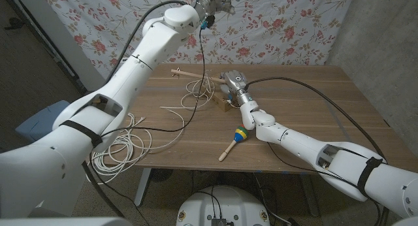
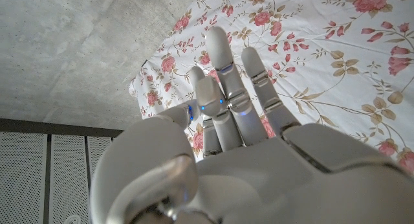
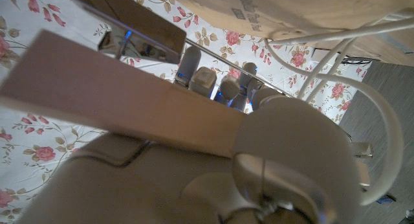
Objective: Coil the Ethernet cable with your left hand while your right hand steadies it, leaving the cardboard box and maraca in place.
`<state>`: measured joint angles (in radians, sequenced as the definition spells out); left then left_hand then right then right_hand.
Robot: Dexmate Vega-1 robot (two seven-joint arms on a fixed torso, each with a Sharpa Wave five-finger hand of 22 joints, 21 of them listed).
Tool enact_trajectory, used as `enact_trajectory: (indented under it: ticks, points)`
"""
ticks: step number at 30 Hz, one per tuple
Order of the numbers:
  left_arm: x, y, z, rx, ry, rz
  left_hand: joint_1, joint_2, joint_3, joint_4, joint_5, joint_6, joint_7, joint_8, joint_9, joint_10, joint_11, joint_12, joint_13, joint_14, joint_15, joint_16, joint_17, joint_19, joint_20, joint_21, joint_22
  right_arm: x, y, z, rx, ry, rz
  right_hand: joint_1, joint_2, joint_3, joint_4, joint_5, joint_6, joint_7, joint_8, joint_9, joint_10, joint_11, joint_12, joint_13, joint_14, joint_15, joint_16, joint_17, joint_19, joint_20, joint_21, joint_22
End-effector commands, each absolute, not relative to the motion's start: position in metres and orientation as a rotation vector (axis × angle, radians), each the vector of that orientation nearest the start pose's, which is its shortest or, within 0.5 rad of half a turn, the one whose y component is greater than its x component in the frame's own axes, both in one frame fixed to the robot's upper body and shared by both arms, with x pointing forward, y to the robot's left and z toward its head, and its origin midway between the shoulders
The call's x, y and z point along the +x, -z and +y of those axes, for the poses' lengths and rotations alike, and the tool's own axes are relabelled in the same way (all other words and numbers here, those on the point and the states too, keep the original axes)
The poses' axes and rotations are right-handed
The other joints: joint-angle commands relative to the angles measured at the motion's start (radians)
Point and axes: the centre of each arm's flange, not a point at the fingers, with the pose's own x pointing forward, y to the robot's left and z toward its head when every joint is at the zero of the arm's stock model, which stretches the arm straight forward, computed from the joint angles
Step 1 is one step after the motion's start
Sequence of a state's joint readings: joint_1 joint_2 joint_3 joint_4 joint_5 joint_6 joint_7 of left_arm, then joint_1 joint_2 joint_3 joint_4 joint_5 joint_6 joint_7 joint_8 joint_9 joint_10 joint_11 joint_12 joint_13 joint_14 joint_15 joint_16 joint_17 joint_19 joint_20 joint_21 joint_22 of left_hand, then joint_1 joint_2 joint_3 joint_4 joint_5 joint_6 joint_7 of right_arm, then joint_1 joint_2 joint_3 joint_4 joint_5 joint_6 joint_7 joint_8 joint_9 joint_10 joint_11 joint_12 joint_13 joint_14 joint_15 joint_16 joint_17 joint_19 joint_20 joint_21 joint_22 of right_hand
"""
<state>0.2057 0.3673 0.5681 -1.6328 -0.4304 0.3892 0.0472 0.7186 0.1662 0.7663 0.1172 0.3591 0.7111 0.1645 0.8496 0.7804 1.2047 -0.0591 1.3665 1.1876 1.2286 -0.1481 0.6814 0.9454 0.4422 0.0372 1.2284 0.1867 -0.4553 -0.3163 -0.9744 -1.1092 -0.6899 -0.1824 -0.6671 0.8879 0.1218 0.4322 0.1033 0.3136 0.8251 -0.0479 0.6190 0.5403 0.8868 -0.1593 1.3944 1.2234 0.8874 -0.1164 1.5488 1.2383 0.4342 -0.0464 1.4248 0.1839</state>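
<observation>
Head view: the thin white Ethernet cable (image 1: 196, 95) lies on the wooden bench below the raised left robot hand (image 1: 215, 2), while the right robot hand (image 1: 232, 83) is closed on a wooden stick beside the flat cardboard box (image 1: 222, 102); the colourful wooden maraca (image 1: 235, 140) lies nearby.

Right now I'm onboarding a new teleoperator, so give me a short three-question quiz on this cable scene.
1. True or false: the left hand is raised high above the table, in front of the flowered cloth.
2. What lies nearest the table's front edge? A) maraca B) cardboard box C) right hand
3. Fill in: the white Ethernet cable spills over the table's ___ edge, seen from the head view.

Key: 1 true. 2 A. 3 front; a loose bundle of loops hangs there, while another strand lies in loops on the table by the cardboard box.
</observation>
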Motion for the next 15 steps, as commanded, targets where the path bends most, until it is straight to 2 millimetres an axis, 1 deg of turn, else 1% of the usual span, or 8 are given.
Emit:
enact_trajectory:
  ticks: [1, 3, 6, 8, 10, 12, 13, 15]
  points:
    - [0.534, -0.289, 0.094, 0.534, 0.287, -0.808, 0.054, -0.003, -0.047, -0.118, -0.119, 0.063, -0.025, -0.131, -0.171, -0.042, -0.042, -0.256, -0.366, -0.046, 0.016, -0.043, -0.103, -0.075, 0.012, 0.038, 0.008, 0.663, -0.027, -0.089, -1.254, 0.387, -0.953, -0.023, 0.048, 0.037, 0.03, 0.003, 0.014, 0.012, 0.004, 0.002, 0.003, -0.005, 0.005, -0.003, 0.013, -0.096, 0.007, 0.003, 0.007, -0.096, 0.01, 0.005]
    - [0.528, -0.285, 0.1, 0.707, 0.142, -0.813, 0.035, -0.063, -0.129, -0.179, -0.18, 0.048, -0.042, -0.233, -0.262, -0.129, -0.031, -0.408, -0.55, -0.156, 0.026, -0.112, -0.198, -0.142, 0.041, 0.031, 0.002, 0.66, -0.027, -0.092, -1.234, 0.393, -0.964, -0.023, 0.047, 0.038, 0.03, 0.002, 0.015, 0.011, 0.005, 0.001, 0.003, -0.002, 0.004, -0.007, 0.014, -0.096, 0.007, 0.003, 0.005, -0.096, 0.01, 0.004]
    - [0.521, -0.277, 0.109, 0.908, -0.082, -0.786, 0.0, -0.102, -0.18, -0.203, -0.183, -0.003, -0.076, -0.317, -0.323, -0.243, -0.036, -0.514, -0.637, -0.284, 0.024, -0.176, -0.255, -0.222, 0.069, 0.0, -0.001, 0.653, -0.027, -0.096, -1.197, 0.405, -1.0, -0.023, 0.047, 0.038, 0.03, 0.002, 0.014, 0.011, 0.005, 0.0, 0.003, -0.005, 0.002, -0.011, 0.014, -0.095, 0.007, 0.003, 0.004, -0.096, 0.011, 0.004]
    - [0.524, -0.271, 0.117, 0.979, -0.134, -0.699, 0.004, -0.106, -0.189, -0.224, -0.185, -0.019, -0.101, -0.351, -0.35, -0.313, -0.04, -0.569, -0.674, -0.341, 0.023, -0.198, -0.272, -0.254, 0.07, -0.014, -0.002, 0.647, -0.026, -0.1, -1.166, 0.415, -1.031, -0.024, 0.047, 0.039, 0.031, 0.001, 0.015, 0.011, 0.006, 0.0, 0.003, -0.003, 0.0, -0.013, 0.013, -0.095, 0.007, 0.003, 0.005, -0.095, 0.012, 0.004]
    - [0.532, -0.266, 0.127, 0.991, -0.144, -0.624, 0.007, -0.105, -0.185, -0.241, -0.186, -0.036, -0.1, -0.38, -0.374, -0.376, -0.028, -0.619, -0.704, -0.386, 0.034, -0.226, -0.301, -0.286, 0.074, -0.028, -0.002, 0.643, -0.026, -0.102, -1.142, 0.417, -1.055, -0.024, 0.047, 0.039, 0.031, 0.001, 0.014, 0.012, 0.006, 0.001, 0.003, -0.003, 0.0, -0.014, 0.013, -0.095, 0.006, 0.003, 0.005, -0.095, 0.012, 0.004]
    - [0.54, -0.261, 0.137, 1.008, -0.169, -0.565, 0.031, -0.093, -0.179, -0.264, -0.183, -0.059, -0.12, -0.404, -0.395, -0.407, -0.027, -0.658, -0.729, -0.396, 0.044, -0.224, -0.308, -0.294, 0.083, -0.033, -0.001, 0.639, -0.026, -0.104, -1.126, 0.42, -1.076, -0.024, 0.047, 0.039, 0.031, 0.001, 0.013, 0.01, 0.007, 0.001, 0.004, -0.003, 0.0, -0.014, 0.013, -0.095, 0.006, 0.003, 0.005, -0.095, 0.013, 0.004]
    - [0.544, -0.259, 0.141, 1.03, -0.178, -0.546, 0.036, -0.09, -0.18, -0.269, -0.183, -0.065, -0.121, -0.411, -0.403, -0.431, -0.014, -0.678, -0.738, -0.402, 0.042, -0.223, -0.309, -0.296, 0.084, -0.034, -0.001, 0.638, -0.026, -0.105, -1.122, 0.416, -1.08, -0.024, 0.047, 0.04, 0.031, 0.001, 0.014, 0.01, 0.007, 0.0, 0.002, -0.001, 0.001, -0.012, 0.013, -0.096, 0.006, 0.003, 0.005, -0.096, 0.013, 0.003]
    - [0.551, -0.257, 0.148, 1.063, -0.177, -0.488, 0.059, -0.086, -0.179, -0.285, -0.185, -0.095, -0.153, -0.439, -0.429, -0.513, -0.027, -0.747, -0.771, -0.439, 0.024, -0.231, -0.318, -0.317, 0.081, -0.043, -0.001, 0.636, -0.026, -0.105, -1.12, 0.417, -1.092, -0.024, 0.046, 0.04, 0.031, 0.001, 0.014, 0.01, 0.007, 0.0, 0.004, -0.003, 0.001, -0.013, 0.013, -0.095, 0.006, 0.003, 0.005, -0.096, 0.013, 0.003]
